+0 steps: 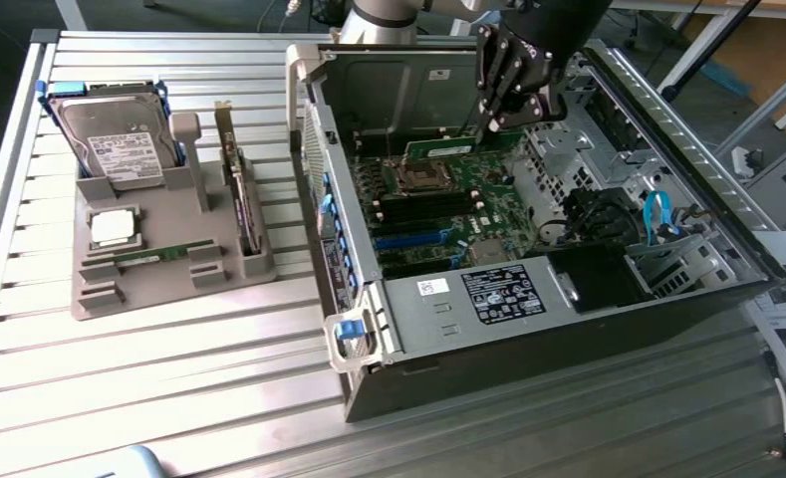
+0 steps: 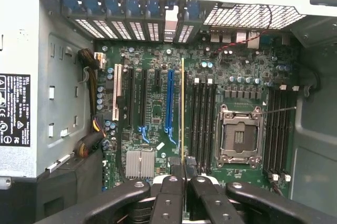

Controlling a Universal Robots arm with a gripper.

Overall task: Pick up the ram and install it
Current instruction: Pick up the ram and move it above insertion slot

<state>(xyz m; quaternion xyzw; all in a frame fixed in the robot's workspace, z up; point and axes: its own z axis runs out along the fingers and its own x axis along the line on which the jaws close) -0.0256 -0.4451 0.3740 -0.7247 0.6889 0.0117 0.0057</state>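
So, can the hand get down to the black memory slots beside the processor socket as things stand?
Probably yes: the case lies open, the hand holds the ram above the board, and nothing covers the slots.

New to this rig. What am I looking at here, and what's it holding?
One robot arm with a gripper works over an open computer case on a slatted table. The exterior view is from a camera off the arm; the wrist view looks past the gripper onto the motherboard. A grey holder beside the case carries a hard drive, a processor chip, an expansion card and another memory stick. The gripper is shut on the ram, seen edge-on over the board.
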